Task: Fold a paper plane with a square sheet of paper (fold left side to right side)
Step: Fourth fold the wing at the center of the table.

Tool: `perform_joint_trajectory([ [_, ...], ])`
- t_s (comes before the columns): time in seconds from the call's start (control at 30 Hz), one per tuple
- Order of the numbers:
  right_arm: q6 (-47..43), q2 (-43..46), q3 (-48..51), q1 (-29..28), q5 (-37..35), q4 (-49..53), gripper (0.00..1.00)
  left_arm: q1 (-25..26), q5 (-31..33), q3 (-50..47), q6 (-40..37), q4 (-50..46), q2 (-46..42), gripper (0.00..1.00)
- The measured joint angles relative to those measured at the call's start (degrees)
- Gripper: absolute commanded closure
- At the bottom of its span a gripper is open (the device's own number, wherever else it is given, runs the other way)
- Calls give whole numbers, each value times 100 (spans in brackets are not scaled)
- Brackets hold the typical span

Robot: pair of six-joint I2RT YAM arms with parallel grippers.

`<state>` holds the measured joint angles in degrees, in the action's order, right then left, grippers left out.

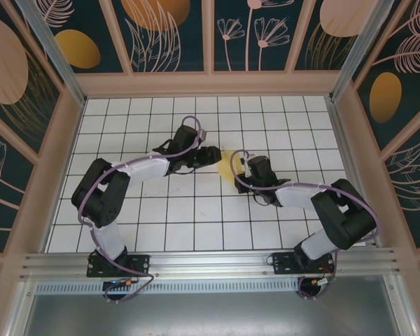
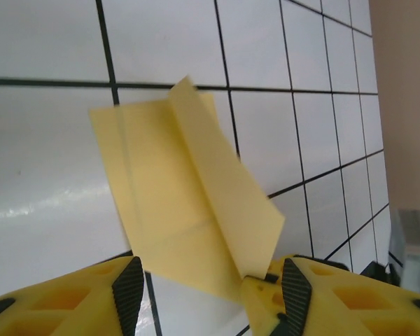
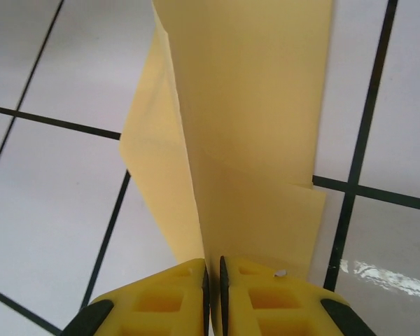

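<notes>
The right gripper [image 3: 212,271] pinches the folded sheet of paper [image 3: 252,126] mid-table, while the left gripper [image 2: 208,280] is spread wide, gripping nothing.

I count two arms here: one left arm [image 1: 119,185] and one right arm [image 1: 322,203]. Each arm carries one gripper, so there are two grippers, the left gripper [image 1: 208,155] and the right gripper [image 1: 241,163]. Each gripper has two yellow fingers [image 2: 122,290], four fingers in all. There is one paper [image 1: 227,164], one table [image 1: 168,217] and two purple cables [image 1: 190,120], one on each arm.
</notes>
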<state>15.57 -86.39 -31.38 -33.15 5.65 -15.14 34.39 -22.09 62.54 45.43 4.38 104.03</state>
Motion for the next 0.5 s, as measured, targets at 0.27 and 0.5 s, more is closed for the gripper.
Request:
perform_joint_trajectory([
  [0.27, -2, -28, -33, 249, 837, -11, 86, 37, -332, -149, 140, 450, 175, 49],
  [0.5, 17, -164, -50, 494, 1368, -83, 86, 173, -474, -109, 205, 621, 520, 51],
])
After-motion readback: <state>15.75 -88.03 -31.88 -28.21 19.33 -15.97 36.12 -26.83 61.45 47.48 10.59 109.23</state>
